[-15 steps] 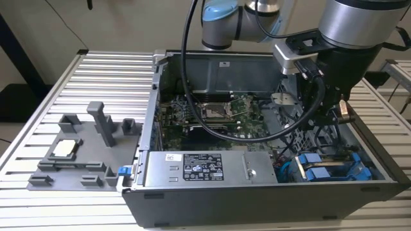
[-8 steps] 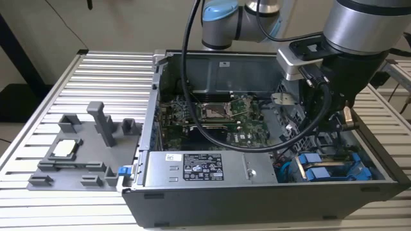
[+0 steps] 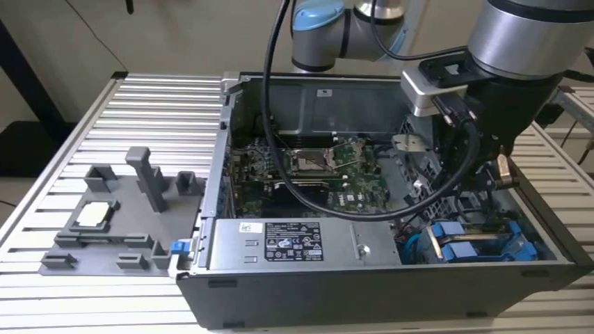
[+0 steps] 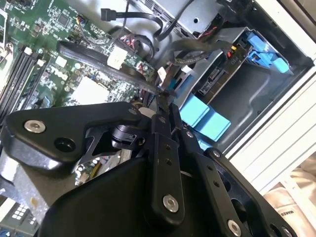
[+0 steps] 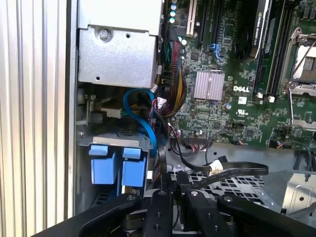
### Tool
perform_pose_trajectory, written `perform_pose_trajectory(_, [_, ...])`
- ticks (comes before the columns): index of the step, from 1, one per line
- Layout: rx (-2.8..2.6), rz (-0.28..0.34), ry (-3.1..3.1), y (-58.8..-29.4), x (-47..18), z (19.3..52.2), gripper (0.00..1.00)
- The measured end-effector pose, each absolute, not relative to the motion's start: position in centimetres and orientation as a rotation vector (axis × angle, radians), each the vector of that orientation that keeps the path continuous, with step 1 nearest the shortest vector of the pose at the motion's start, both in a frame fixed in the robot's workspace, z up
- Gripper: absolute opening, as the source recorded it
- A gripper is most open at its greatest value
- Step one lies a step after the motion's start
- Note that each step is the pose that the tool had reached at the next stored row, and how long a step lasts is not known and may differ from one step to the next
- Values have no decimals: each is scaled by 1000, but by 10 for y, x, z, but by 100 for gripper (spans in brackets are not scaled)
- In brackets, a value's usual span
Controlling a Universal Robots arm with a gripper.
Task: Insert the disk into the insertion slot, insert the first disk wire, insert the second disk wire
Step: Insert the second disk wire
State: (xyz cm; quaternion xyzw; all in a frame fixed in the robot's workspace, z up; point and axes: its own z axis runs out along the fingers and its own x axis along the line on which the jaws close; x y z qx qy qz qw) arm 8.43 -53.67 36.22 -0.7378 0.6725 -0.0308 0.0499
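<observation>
In both wrist views my gripper hangs inside an open computer case, just above the perforated drive cage. Its black fingers are pressed together on the end of a flat black disk wire, which trails off towards the motherboard. The disk, grey metal in a bright blue carrier, lies in the grey sheet-metal insertion slot, close beyond the fingertips. In the exterior view the arm's wrist reaches into the case at that view's right, and the blue carrier shows below it.
Two pale blue tabs of another carrier sit next to the cage. The silver labelled box, the motherboard and loose blue, black and coloured cables crowd the case. A grey fixture with upright posts stands on the slatted table at the exterior view's left.
</observation>
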Motion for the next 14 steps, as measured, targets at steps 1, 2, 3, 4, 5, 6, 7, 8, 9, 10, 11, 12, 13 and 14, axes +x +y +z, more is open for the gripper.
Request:
perform_pose_trajectory(1, [-2249,-90,2050,-538,85,362,16])
perform_pose_trajectory(2, [-2250,-86,2052,-540,86,362,16])
perform_pose_trajectory(3, [-2252,-82,2053,-541,87,362,16])
perform_pose_trajectory(4, [-2254,-79,2055,-544,88,362,16])
perform_pose_trajectory(5, [-2255,-76,2056,-546,90,361,16])
perform_pose_trajectory(6, [-2256,-73,2058,-548,91,361,16])
perform_pose_trajectory(7, [-2258,-70,2059,-550,93,361,16])
perform_pose_trajectory(8, [-2259,-68,2060,-552,94,361,16])
perform_pose_trajectory(9, [-2260,-66,2061,-554,96,361,16])
perform_pose_trajectory(10, [-2261,-63,2062,-556,97,360,16])
perform_pose_trajectory(11, [-2262,-61,2063,-558,99,360,16])
perform_pose_trajectory(12, [-2262,-60,2063,-560,101,359,16])
perform_pose_trajectory(13, [-2263,-58,2064,-562,103,359,16])
perform_pose_trajectory(14, [-2264,-56,2065,-563,105,359,16])
